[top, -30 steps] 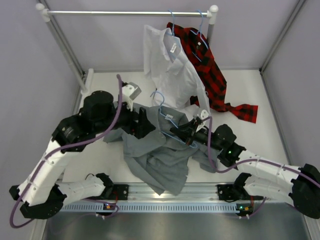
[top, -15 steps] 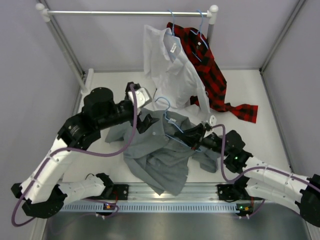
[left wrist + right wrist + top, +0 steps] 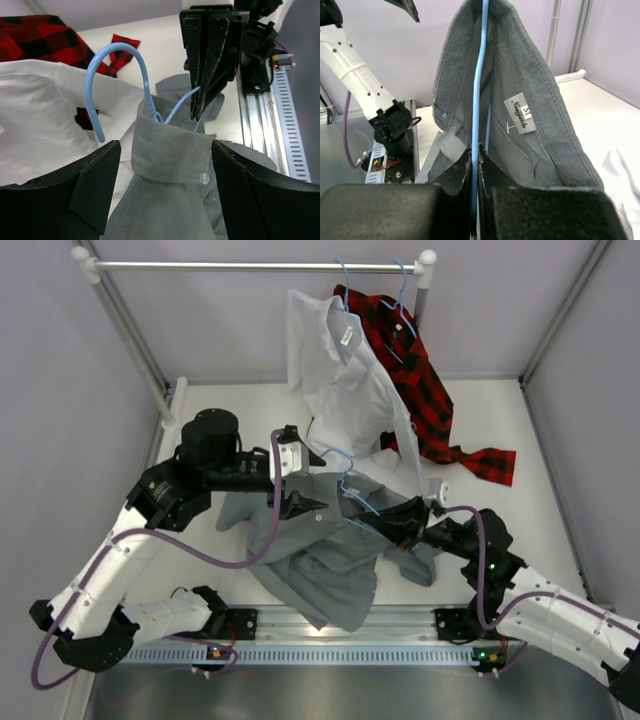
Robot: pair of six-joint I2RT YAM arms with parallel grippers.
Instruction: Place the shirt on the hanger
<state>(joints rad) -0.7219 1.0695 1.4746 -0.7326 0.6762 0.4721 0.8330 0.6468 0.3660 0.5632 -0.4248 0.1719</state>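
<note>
Right gripper point(image 3: 475, 150) is pinched tight on the thin wire of the light-blue hanger point(image 3: 478, 75), fingers closed with only the wire between them. The grip seems meant to keep the frame steady and raised while fabric is worked over it. The grey shirt point(image 3: 320, 560) sits mid-table between the two arms. Its collar is lifted and wrapped around the hanger's neck, with the hook poking out above, and the body and sleeves are heaped on the table point(image 3: 520, 420) toward the near edge. The right wrist view looks up inside the collar: the wire runs along the inner fold, beside the size label. So the hanger looks threaded through the neck, but whether its shoulders sit inside the shirt's shoulders can't be told, as the fabric hides them. Left gripper point(image 3: 166, 150) is spread wide, its fingers either side of the buttoned collar and not clamping it. It is probably lined up to grab the collar or a shoulder and pull it straight over the wire. The white collared shirt point(image 3: 340, 380) and red-and-black plaid shirt point(image 3: 410, 370) hang from the rail point(image 3: 250, 266) behind, apart from the grippers.
</note>
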